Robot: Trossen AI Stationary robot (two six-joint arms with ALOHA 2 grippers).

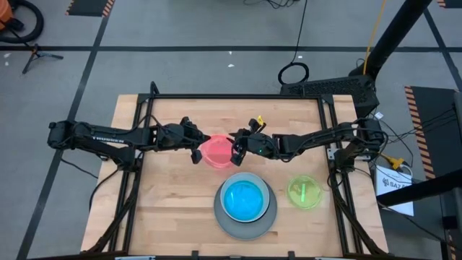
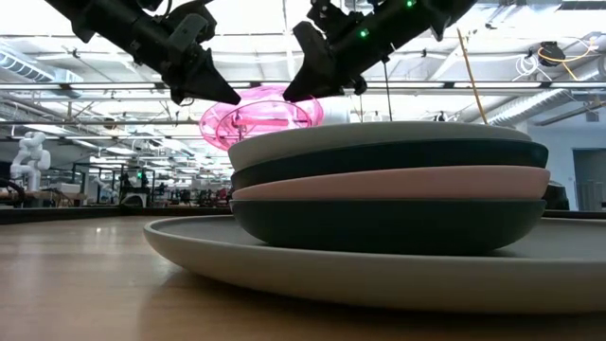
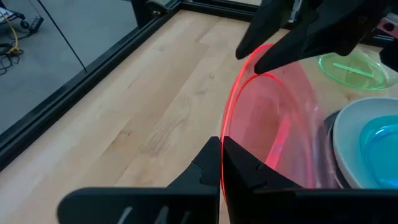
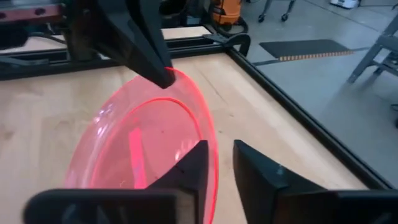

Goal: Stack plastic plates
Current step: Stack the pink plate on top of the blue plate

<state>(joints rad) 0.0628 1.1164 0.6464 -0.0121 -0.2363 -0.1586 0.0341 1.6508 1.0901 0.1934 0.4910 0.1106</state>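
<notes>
Wooden surface (image 1: pixel 173 209) under both arms, seen from above. Toward 6 o'clock of it, large grey plate (image 1: pixel 245 220) lying flat, carrying a stack of smaller plates; from table height, in rising order: dark teal (image 2: pixel 388 225), pink (image 2: pixel 393 183), another dark plate (image 2: pixel 398 157), cream (image 2: pixel 379 134). On top in the overhead view, pale blue plate (image 1: pixel 245 199). At 3 o'clock of the stack, just apart from it, green plate (image 1: pixel 304 192) alone on the wood. At 12 o'clock of the stack, near the surface's centre, translucent magenta plate (image 1: pixel 216 151), lifted clear of the wood and tilted, held between the two arms. Left tool (image 1: pixel 196 147) at the plate's 9 o'clock edge, fingers closed onto the rim (image 3: pixel 221 163). Right tool (image 1: pixel 237 150) at the 3 o'clock edge; fingers (image 4: pixel 194 163) straddling the rim with a gap between them, not clearly pinching.
</notes>
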